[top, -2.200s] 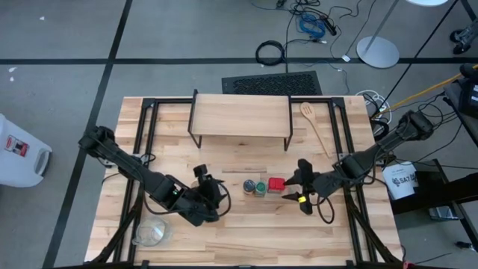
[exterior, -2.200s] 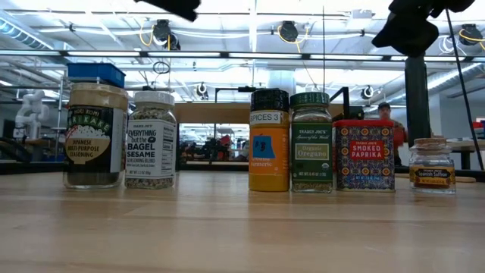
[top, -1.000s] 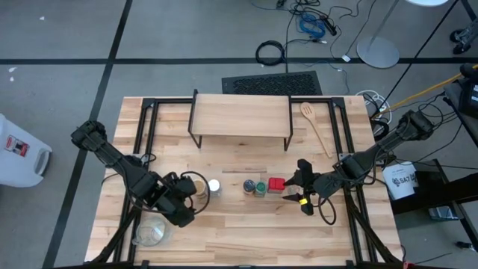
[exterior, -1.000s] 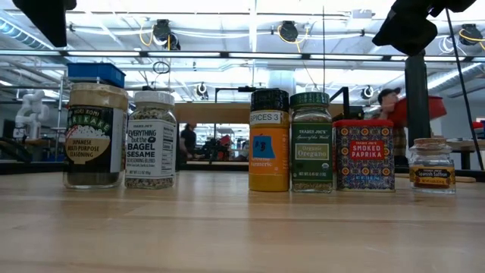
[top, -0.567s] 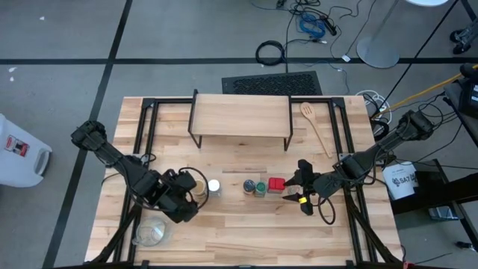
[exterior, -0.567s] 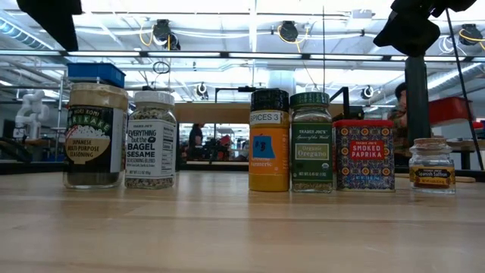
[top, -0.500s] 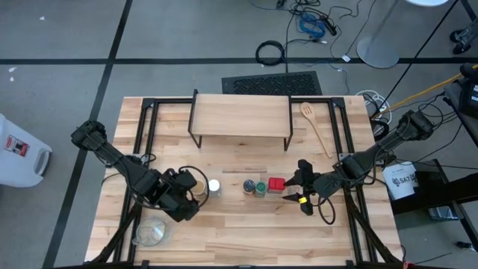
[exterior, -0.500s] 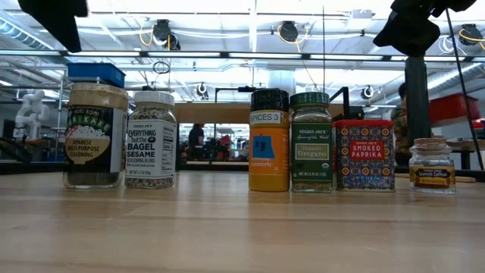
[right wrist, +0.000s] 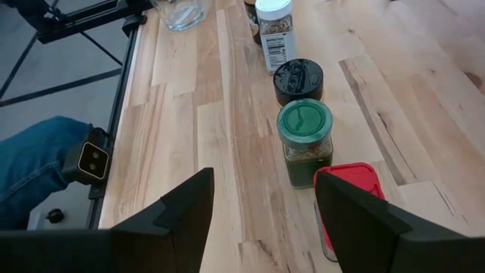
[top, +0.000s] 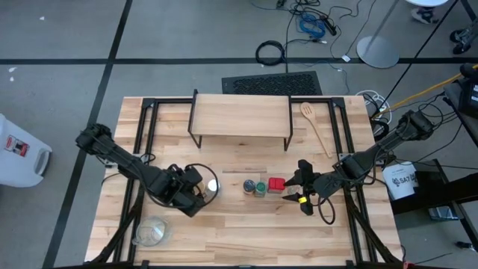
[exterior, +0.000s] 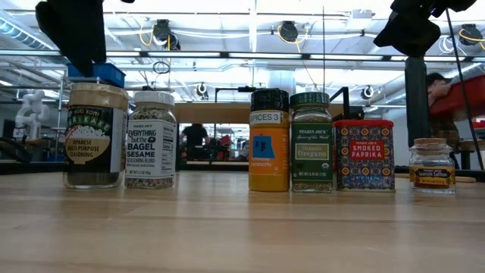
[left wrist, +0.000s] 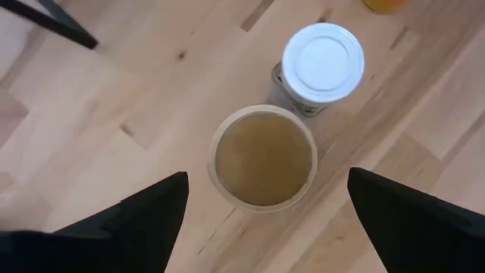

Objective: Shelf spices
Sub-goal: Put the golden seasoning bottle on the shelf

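Six spices stand in a row on the table, each on its base: a tan-lidded jar [exterior: 95,136], a white-lidded jar [exterior: 151,140], a black-lidded jar [exterior: 269,140], a green-lidded jar [exterior: 311,142], a red tin [exterior: 365,155] and a small jar [exterior: 432,164]. My left gripper [left wrist: 267,178] hangs open above the tan lid [left wrist: 263,158], one finger out past each side of it, touching nothing. My right gripper [right wrist: 265,178] hangs open near the red tin [right wrist: 352,197] and is clear of it. The shelf [top: 240,116] stands on its thin black legs at the far middle.
A wooden spoon [top: 317,127] lies to the right of the shelf. A clear glass bowl [top: 151,233] sits near the front left corner. Bare tabletop [top: 246,232] lies along the near edge. A person's leg [right wrist: 38,152] shows beside the table.
My left gripper has moved toward the table's left edge and down, opening wider. It has gone from farther right along the row to a place over the tan-lidded jar, turning a good deal on the way. The jars have not moved.
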`<state>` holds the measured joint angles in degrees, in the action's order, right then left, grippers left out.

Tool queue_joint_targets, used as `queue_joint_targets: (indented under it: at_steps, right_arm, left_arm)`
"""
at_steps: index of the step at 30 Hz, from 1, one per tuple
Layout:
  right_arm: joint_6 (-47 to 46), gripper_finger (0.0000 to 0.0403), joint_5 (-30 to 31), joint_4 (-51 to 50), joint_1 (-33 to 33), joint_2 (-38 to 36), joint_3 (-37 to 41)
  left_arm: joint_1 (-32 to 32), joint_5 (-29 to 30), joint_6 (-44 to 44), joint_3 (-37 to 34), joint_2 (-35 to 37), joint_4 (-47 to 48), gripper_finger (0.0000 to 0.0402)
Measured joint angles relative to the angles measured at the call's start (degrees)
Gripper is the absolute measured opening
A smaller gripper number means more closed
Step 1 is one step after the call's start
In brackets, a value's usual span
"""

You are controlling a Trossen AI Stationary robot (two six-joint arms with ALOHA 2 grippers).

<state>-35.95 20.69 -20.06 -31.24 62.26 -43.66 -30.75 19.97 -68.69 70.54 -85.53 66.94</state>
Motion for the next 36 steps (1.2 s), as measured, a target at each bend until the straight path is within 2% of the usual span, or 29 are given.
queue_joint_targets:
  at_steps: [18, 36]
  right_arm:
    - [0.29, 0.0217, 0.00, 0.01, 0.00, 0.00, 0.01]
    - [0.46, 0.0217, 0.00, 0.03, 0.00, 0.00, 0.02]
  left_arm:
    - [0.05, 1.08, 10.78, 0.00, -1.62, -0.62, 0.0371]
    - [1.99, 1.66, 13.97, -0.02, -3.62, -2.30, 0.0371]
